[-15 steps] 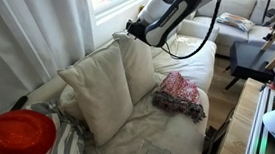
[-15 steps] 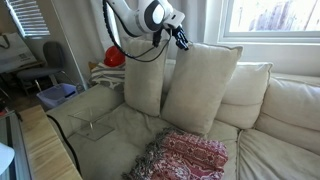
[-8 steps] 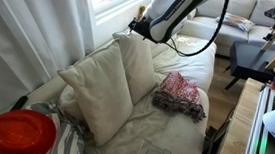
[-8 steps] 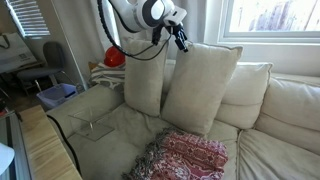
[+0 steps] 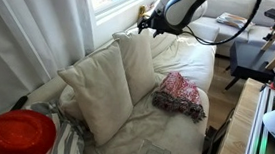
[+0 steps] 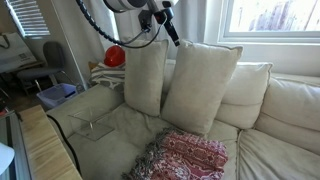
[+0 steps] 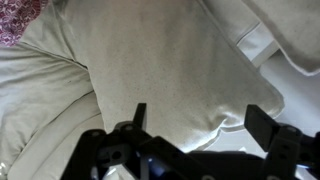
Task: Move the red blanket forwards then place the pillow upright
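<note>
The red patterned blanket (image 5: 181,94) lies bunched on the front of the sofa seat; it also shows in an exterior view (image 6: 190,158) and at the wrist view's top left corner (image 7: 15,18). The cream pillow (image 5: 140,65) stands upright against the sofa back, next to a second cream pillow (image 5: 94,91); both show in an exterior view (image 6: 200,85). My gripper (image 5: 145,24) hovers open and empty just above the upright pillow's top corner (image 6: 172,37). In the wrist view the open jaws (image 7: 200,118) frame the pillow's corner (image 7: 180,70) below.
A red round object (image 5: 14,134) sits at the sofa's near end. White curtains (image 5: 32,23) and a window are behind the sofa. A clear flat item (image 6: 92,125) lies on the seat. A chair (image 5: 249,59) and shelving stand beside the sofa.
My gripper has lifted up and away from the upright pillow's top edge. The pillow stays standing; the blanket has not moved.
</note>
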